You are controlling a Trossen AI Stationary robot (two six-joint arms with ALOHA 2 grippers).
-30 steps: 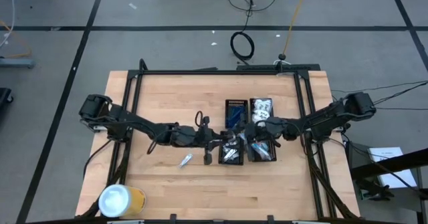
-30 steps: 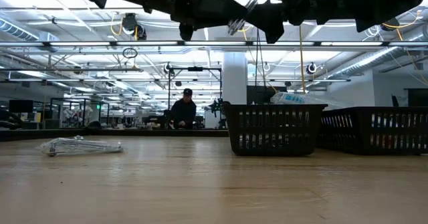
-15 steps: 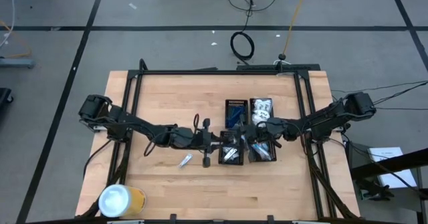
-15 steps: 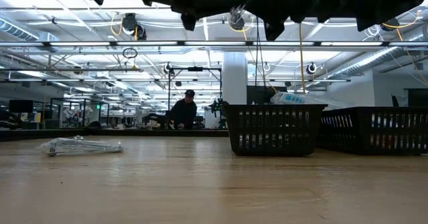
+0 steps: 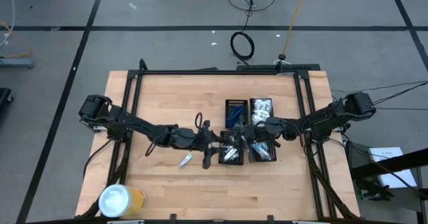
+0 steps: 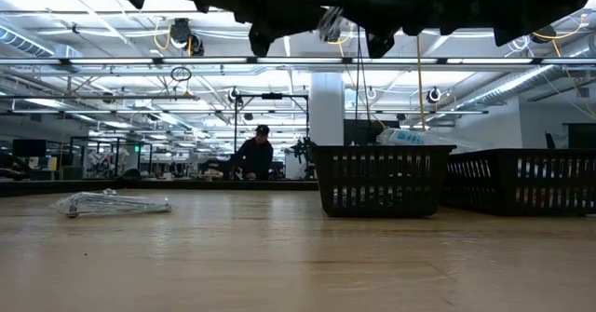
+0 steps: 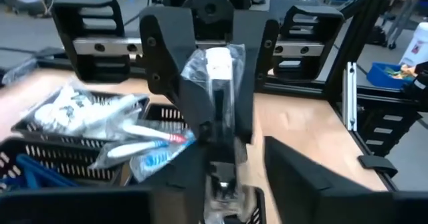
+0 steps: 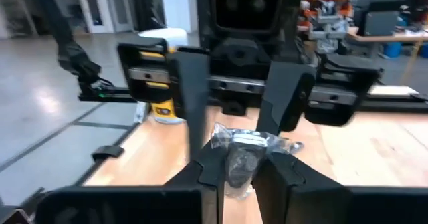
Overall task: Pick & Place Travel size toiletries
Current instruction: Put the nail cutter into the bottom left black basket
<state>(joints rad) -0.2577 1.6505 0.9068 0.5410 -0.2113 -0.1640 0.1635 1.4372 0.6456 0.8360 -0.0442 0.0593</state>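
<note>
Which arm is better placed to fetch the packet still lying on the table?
Left. The loose packet lies just beside the open left gripper, on its side of the trays. The right gripper hangs over them, shut on a clear packet.

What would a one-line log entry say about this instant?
right pincer: shut on clear packet | left pincer: open, facing it | place: above trays | table: loose packet
</note>
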